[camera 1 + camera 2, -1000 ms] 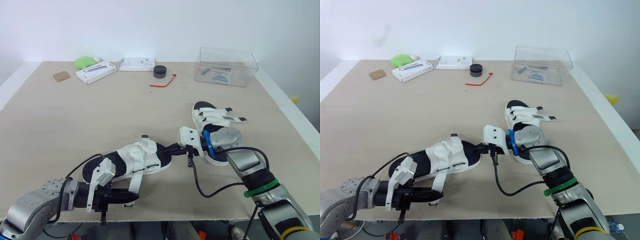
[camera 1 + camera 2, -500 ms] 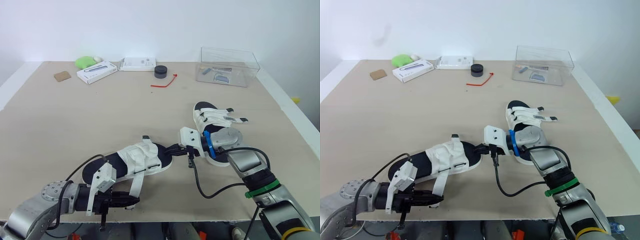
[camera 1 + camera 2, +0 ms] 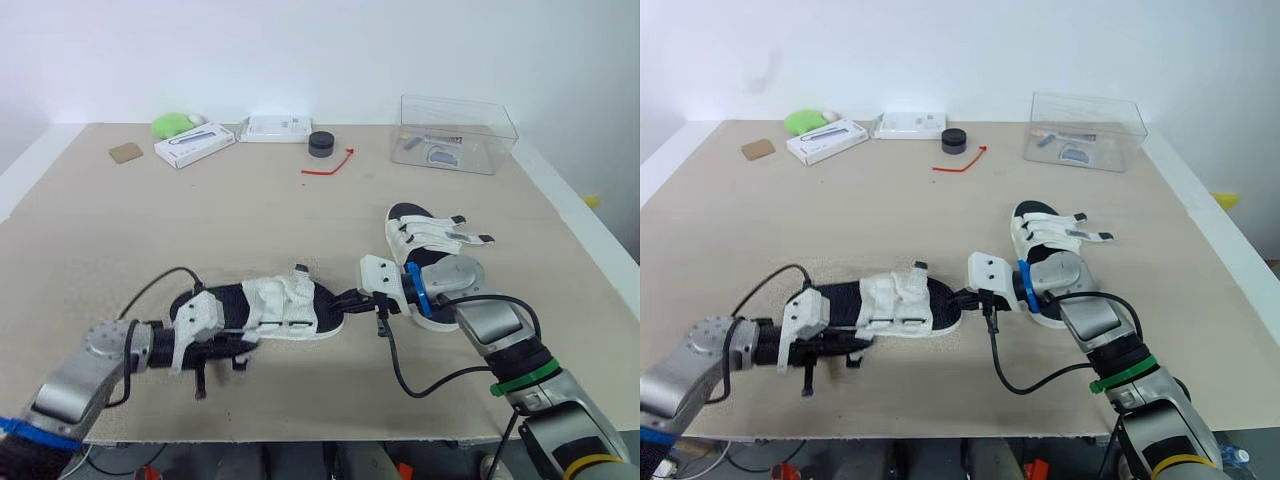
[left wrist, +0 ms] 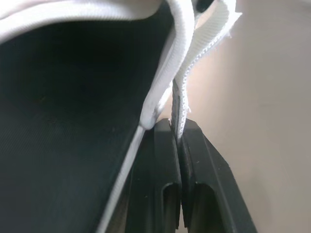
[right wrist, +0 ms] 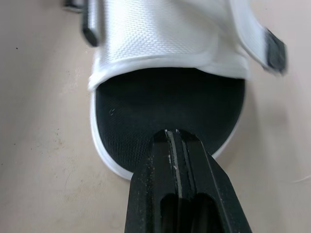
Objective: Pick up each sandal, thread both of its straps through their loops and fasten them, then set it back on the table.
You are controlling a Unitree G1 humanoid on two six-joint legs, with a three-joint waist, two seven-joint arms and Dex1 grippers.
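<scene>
My left gripper [image 4: 178,131], clamping the strap [image 4: 183,92], has slid beside the sandal [image 3: 285,305], readying threading; my closed right gripper [image 5: 175,132] pins the toe.

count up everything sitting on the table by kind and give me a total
white sandals: 2
white boxes: 2
clear plastic box: 1
black round puck: 1
red strip: 1
green lump: 1
brown square piece: 1
total: 9
</scene>
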